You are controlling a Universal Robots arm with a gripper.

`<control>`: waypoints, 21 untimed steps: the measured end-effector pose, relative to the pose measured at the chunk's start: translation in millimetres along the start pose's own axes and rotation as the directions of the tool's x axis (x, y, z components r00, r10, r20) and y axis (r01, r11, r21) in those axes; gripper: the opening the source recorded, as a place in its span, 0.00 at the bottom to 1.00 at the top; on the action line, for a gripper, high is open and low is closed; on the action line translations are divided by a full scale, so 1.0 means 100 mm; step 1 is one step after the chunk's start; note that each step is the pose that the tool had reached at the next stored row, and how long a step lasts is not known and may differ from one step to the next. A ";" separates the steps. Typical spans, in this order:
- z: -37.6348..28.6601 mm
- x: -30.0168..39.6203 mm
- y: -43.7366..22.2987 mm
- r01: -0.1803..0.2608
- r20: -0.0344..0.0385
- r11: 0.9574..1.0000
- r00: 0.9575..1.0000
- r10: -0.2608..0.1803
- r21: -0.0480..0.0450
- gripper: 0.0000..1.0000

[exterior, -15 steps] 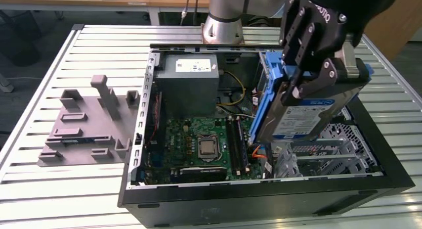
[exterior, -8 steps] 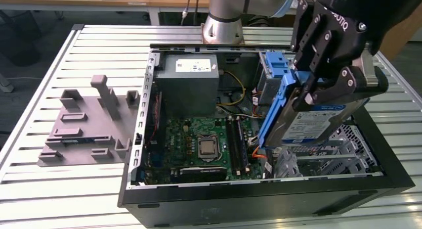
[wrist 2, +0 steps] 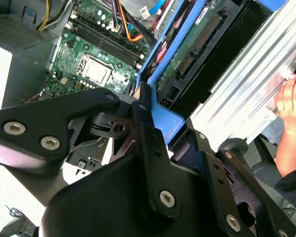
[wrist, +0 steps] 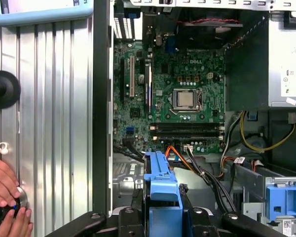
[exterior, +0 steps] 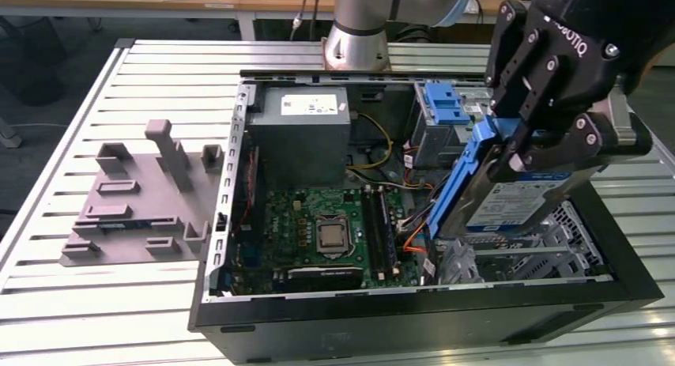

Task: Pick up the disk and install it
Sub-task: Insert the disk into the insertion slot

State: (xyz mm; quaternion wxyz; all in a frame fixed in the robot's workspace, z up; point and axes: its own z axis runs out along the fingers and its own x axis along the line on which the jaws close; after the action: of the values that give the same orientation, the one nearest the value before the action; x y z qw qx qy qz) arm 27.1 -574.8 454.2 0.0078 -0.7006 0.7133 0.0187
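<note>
The gripper point(wrist: 162, 217) has the disk point(wrist: 160, 182) pinched by its blue rails, hanging over the open case point(wrist: 101, 98), motherboard point(wrist: 197, 64) beyond it. Out on the slatted table point(wrist: 54, 123), a person's hand point(wrist: 4, 185) rests on a round knob point(wrist: 20, 197).

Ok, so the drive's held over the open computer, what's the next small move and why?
Probably shift the disk sideways to line it up over the metal cage. The tool grips it above the cage, not yet lined up.
</note>
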 end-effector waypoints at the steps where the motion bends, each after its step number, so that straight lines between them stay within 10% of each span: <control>1: 0.002 0.000 -0.020 0.000 0.000 1.000 1.000 0.000 0.000 0.36; 21: 0.017 -0.004 -0.239 0.000 0.000 1.000 1.000 0.000 0.001 0.36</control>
State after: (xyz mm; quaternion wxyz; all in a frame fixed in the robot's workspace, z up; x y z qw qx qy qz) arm 51.0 -574.8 452.2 0.0081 -0.7006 0.7133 0.0185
